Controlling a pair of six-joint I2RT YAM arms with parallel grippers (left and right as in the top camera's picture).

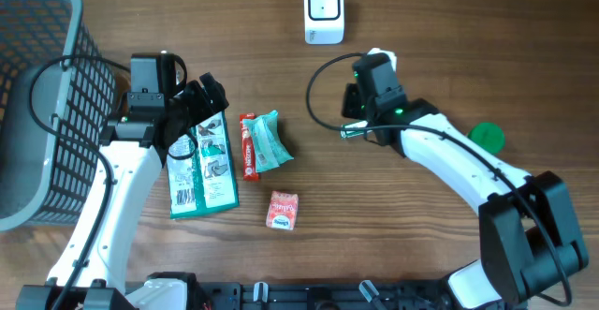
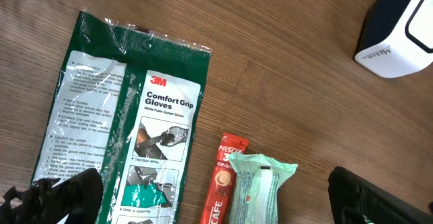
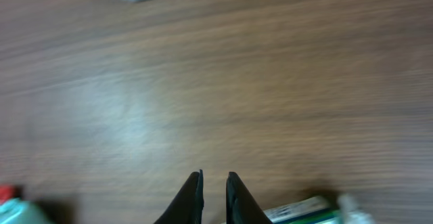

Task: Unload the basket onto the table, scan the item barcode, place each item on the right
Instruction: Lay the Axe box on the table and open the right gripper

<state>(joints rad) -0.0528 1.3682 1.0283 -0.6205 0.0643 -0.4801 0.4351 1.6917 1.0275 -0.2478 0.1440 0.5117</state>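
Overhead view: the left gripper [image 1: 198,115] hangs over the top end of the glove packet [image 1: 201,165], fingers spread wide and empty. Its arm is stretched forward from the near edge. The packet lies flat, with a barcode showing at the end farthest from these fingers. The scanner [image 1: 324,11] stands well apart from them, nearer the right gripper [image 1: 354,99], whose arm curves in from the right. The step in hand appears to be the pick-up. The next move calls for closing on the packet and turning its barcode to the scanner. Left wrist view: the packet lies ahead of the left-side finger [image 2: 61,193], and a coffee stick [image 2: 220,183] and tissue pack [image 2: 260,183] lie between the fingers. Right wrist view: the right gripper's fingers [image 3: 193,197] stand almost together, holding nothing, above the bare table [image 3: 223,82].
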